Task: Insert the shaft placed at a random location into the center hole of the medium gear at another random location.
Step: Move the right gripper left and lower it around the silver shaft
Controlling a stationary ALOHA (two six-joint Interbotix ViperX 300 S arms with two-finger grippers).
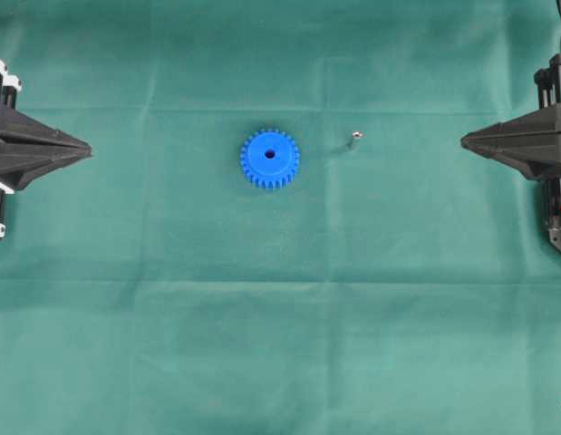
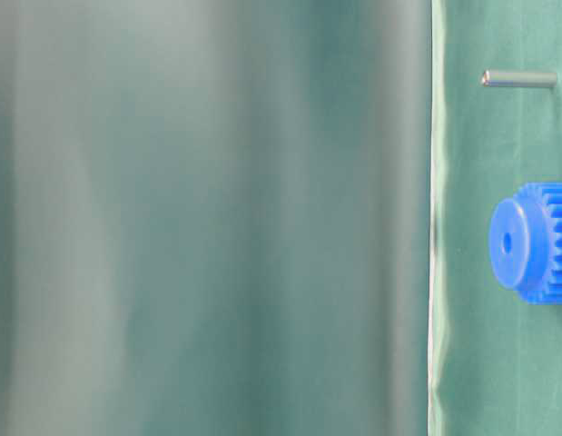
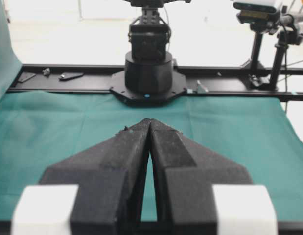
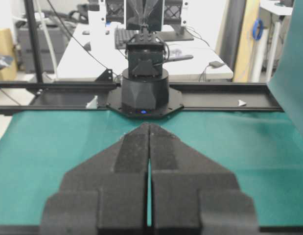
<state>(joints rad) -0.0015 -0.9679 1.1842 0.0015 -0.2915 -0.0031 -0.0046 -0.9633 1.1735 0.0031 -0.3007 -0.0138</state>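
At the left edge of the overhead view the left claw (image 1: 81, 147) sits with its black fingers pressed together to a point, holding nothing, its tip aimed toward the middle of the counter (image 1: 280, 344). Its wrist view shows the two fingers (image 3: 124, 161) meeting at the tip with only a thin slit between them lower down, above green cloth. At the right edge the right claw (image 1: 468, 140) mirrors it, also pressed together and empty, pointing left; in its own wrist view the fingers (image 4: 129, 156) touch at the tip, with a thin slit between them lower down.

Between the two claws, well apart from both, the gear (image 1: 269, 158) lies flat on the green cloth, a little left of the middle, its hub up. The hole (image 1: 269, 153) at its centre is open and dark. Right of the gear, near it but not touching, the shaft (image 1: 355, 138) stands on end on the cloth, closer to the right claw than to the left.

The table-level view shows the gear (image 2: 533, 242) and the shaft (image 2: 519, 79) apart at the picture's right side, the hole (image 2: 507, 242) visible in the hub face; most of that view is blurred green cloth.
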